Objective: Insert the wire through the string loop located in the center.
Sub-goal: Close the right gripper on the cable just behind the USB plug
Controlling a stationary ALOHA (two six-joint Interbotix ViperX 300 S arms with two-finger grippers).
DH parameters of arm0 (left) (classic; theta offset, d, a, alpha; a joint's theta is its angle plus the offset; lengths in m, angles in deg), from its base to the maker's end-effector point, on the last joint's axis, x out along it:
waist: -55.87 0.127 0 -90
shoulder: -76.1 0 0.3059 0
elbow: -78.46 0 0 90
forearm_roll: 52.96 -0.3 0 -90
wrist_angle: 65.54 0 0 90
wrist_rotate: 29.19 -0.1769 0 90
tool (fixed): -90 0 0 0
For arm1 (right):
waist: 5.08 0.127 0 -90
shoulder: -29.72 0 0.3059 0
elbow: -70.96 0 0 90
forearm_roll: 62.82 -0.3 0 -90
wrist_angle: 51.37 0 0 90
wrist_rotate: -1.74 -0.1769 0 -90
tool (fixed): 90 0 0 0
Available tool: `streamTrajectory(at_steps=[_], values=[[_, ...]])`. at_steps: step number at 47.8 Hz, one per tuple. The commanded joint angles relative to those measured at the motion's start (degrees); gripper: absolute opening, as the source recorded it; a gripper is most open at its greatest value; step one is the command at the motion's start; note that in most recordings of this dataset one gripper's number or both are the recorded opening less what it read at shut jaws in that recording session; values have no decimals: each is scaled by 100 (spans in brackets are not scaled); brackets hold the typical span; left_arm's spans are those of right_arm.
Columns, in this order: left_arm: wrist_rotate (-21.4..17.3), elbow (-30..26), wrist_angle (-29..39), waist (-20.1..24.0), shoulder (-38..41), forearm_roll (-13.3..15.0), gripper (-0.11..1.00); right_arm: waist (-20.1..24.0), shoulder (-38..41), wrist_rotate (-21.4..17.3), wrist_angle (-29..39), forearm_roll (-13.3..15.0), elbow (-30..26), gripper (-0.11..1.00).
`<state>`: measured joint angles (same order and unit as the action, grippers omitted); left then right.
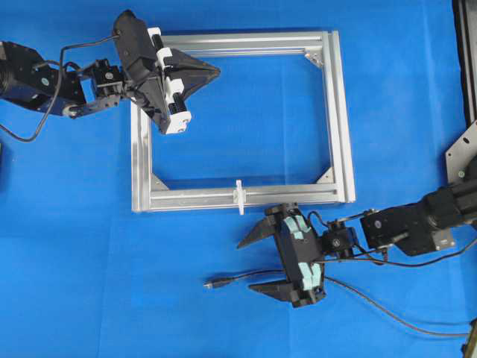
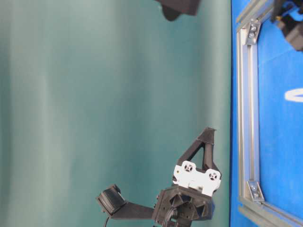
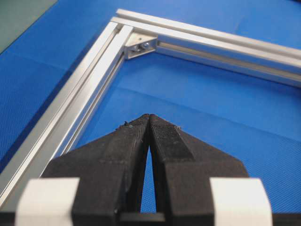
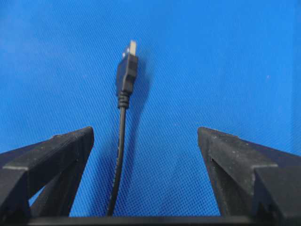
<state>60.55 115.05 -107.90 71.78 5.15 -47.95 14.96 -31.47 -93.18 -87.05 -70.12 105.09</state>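
Observation:
The wire (image 1: pixel 238 277) lies on the blue mat in front of the frame, its plug tip (image 1: pixel 211 283) pointing left. My right gripper (image 1: pixel 248 265) stands open astride it. In the right wrist view the wire (image 4: pixel 121 141) runs between the jaws nearer the left finger, touching neither, with the plug (image 4: pixel 127 70) beyond the gripper (image 4: pixel 145 134). The string loop (image 1: pixel 240 196) stands upright across the near rail of the aluminium frame (image 1: pixel 194 198). My left gripper (image 1: pixel 216 71) is shut and empty over the frame's far left corner, as its wrist view shows (image 3: pixel 149 117).
The rectangular frame has triangular corner brackets (image 3: pixel 140 45). The right arm's own cables trail to the right of its gripper (image 1: pixel 402 321). In the table-level view the left gripper (image 2: pixel 208 135) hangs beside the frame rail (image 2: pixel 246 118), and the loop (image 2: pixel 293 95) shows white.

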Motion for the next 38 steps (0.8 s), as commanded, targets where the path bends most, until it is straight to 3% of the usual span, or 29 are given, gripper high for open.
streamTrajectory(at_steps=[1,14,20,24,31,38], values=[[-9,-44,-35,18,-149,-18,0,18,26,-9,-53,-53,-114,89],[-9,-35,-35,26,-167,-18,0,26,141,-9,-70,-123,-141,87],[-9,-26,-35,26,-167,-18,0,44,141,0,-79,-105,-149,79],[-9,-26,-35,18,-167,-18,0,62,132,26,-97,-88,-141,63],[-9,-9,-35,18,-176,-18,0,79,132,44,-123,-26,-149,24],[-9,26,-35,26,-185,-18,0,79,114,44,-141,-18,-158,-1]])
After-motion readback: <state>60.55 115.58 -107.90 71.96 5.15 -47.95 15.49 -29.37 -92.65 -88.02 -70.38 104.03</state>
